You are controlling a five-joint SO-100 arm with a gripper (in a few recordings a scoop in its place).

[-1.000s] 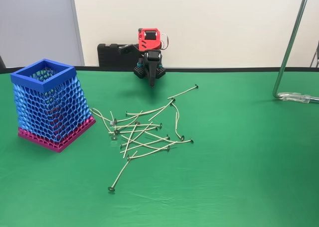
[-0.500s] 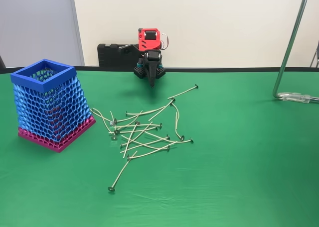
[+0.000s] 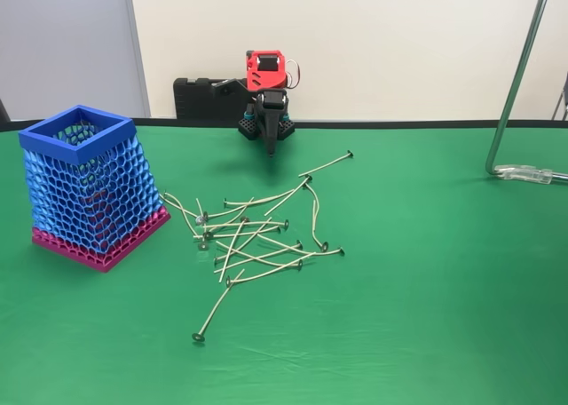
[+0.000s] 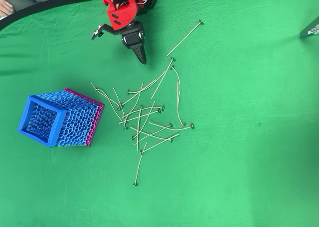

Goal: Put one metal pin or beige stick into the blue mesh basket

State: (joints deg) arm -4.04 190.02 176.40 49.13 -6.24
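While pins [image 3: 253,236] lie unmoved, claw [image 4: 142,59] stays folded, shut.

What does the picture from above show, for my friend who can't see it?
On a green table, a heap of thin metal pins lies tangled in the middle. A red and black robot arm sits folded at the top, its tool pointing down at the pins. The blue mesh basket stands left of the heap.

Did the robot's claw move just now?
No. In the fixed view the gripper points down by the table's far edge, same as before.
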